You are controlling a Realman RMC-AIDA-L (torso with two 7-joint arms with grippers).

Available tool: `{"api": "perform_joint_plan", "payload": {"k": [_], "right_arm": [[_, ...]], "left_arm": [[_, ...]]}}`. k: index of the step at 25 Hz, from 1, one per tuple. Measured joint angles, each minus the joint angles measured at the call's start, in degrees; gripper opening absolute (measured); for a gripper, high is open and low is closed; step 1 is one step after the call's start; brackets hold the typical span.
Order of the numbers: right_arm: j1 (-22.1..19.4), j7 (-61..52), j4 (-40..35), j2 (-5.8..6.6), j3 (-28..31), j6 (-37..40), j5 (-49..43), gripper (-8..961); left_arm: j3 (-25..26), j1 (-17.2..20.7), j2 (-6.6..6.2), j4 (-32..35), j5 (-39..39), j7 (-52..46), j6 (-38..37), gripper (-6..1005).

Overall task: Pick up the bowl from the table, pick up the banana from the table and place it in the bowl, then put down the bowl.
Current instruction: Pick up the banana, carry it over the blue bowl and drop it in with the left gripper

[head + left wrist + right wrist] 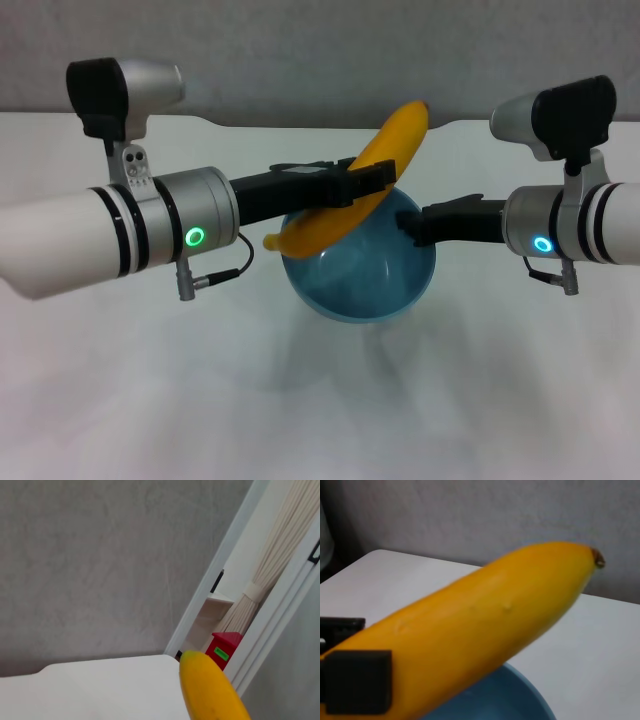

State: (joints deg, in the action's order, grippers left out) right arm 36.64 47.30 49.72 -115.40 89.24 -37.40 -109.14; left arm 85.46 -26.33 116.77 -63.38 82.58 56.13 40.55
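Bowl (362, 270) first: the light-blue bowl sits nearest in the head view, raised above the white worktop (320, 400), with a soft shadow on the surface below it. The right gripper (418, 226) reaches in from the right and meets the bowl's rim on that side, its jaws closed on the rim edge. Just above the bowl, the banana (350, 195) lies slanted across the opening, its lower stem end over the bowl's left rim and its upper end rising toward the back and right, past the rim. The left gripper (355, 183) comes in from the left and clamps the banana about its middle, black jaws narrow around the fruit. The right wrist view shows the banana close up over the bowl's blue rim, with a dark tip at its far end. Farther off, the worktop's far edge meets a grey wall (100, 555). Beyond the corner, the left wrist view catches a red box (225, 647) and a tied curtain (260, 595).
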Motion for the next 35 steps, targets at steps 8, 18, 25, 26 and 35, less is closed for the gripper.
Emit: {"api": "perform_joint_plan", "payload": {"k": [8,18,25,26,35], "right_arm": [[-0.19,-0.04,-1.2,0.0,0.21,0.11,0.07,36],[0.13,0.2,-2.2,0.08,0.49,0.19,0.07,36],[0.72,0.13,-2.01,0.08,0.35,0.26,0.07,35],[0.85,0.12,-2.0,0.06,0.32,0.28,0.07,35],[1.24,0.36,-1.46,0.0,-0.41,0.48,1.99,35]], "left_arm": [[0.15,-0.39,-0.18,-1.15,-3.98,2.42,0.62,518],[-1.03,-0.09,-0.1,-1.51,-6.92,2.81,1.06,516],[-1.95,-1.18,0.01,1.31,-10.71,3.46,1.41,518],[-2.07,-1.21,0.02,1.41,-11.36,3.88,1.42,518],[-2.98,-2.91,0.04,6.7,-17.01,8.46,1.92,520]]}}
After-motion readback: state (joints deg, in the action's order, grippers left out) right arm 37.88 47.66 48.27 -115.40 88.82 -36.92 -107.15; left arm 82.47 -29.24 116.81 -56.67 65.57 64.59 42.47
